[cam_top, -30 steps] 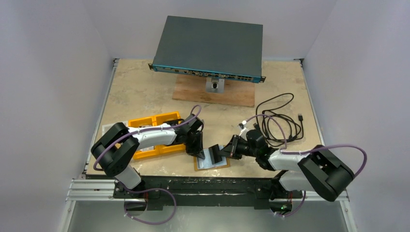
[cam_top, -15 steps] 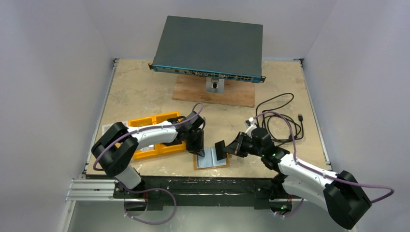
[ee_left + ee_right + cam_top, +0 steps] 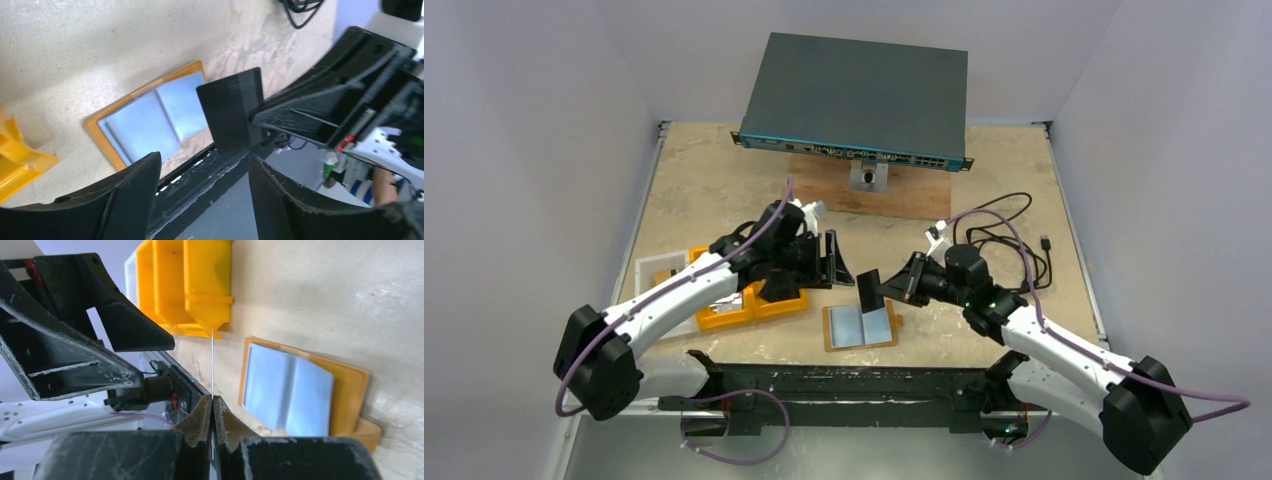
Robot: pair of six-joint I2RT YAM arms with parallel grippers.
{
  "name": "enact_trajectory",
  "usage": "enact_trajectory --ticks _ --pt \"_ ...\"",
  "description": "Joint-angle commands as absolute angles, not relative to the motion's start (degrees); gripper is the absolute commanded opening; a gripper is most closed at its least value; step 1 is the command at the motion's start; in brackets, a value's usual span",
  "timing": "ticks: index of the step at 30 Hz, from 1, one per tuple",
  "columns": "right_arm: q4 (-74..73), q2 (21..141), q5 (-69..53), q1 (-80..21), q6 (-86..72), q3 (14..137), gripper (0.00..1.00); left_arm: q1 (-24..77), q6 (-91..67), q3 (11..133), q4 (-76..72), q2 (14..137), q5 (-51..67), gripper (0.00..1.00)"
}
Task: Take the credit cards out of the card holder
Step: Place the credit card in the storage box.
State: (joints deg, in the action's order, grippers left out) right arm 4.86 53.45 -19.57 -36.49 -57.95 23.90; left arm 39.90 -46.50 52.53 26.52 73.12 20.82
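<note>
Counter (image 3: pixel 724 180): the bed for everything here. My two arms reach in from its near edge.
Network switch (image 3: pixel 859 95): propped at the far edge, well apart from the work.
Yellow tray (image 3: pixel 774 302): toward the near-left corner, beside the card holder but not touching it.
Cable (image 3: pixel 1009 260): coiled by the right edge, out of my reach path.
Left pincer (image 3: pixel 834 260): fingers spread, nothing between them, raised just to the right of the yellow tray. I judge it lifted to take the held card from the right pincer.
Right pincer (image 3: pixel 888 292): clamped on the held card, fingertips pinching one short end, so the card can be carried off edge-on.
Card holder (image 3: pixel 350 390): tan, lying open and flat near the middle of the near edge, free of both pincers.
Pockets (image 3: pixel 287 390): pale grey-blue, the two inner sides of the card holder; no more cards show in them.
Held card (image 3: pixel 231 112): dark, standing upright in the air just beyond the far edge of the card holder, clear of its pocket.
Change, left: half a second ago my left pincer was down at the card holder's left edge; now it is up.
Change, right: the held card then hung low over the card holder; now it is higher and farther from the near edge. The card holder has not shifted.
</note>
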Motion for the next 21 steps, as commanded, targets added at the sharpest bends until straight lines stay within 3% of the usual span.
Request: enact_trajectory --ticks 1,9,21 --pt "12.78 56.29 -26.31 -35.81 -60.76 27.45 0.00 35.86 -48.59 48.40 20.37 68.06 31.32 0.65" --pt "24.61 61.87 -32.43 -35.60 -67.58 29.68 0.00 30.75 -51.70 44.91 14.52 64.48 38.32 0.63" --pt "31.60 63.68 -33.84 -35.62 -72.16 28.64 0.00 29.44 -60.28 39.46 1.03 65.20 44.43 0.49"
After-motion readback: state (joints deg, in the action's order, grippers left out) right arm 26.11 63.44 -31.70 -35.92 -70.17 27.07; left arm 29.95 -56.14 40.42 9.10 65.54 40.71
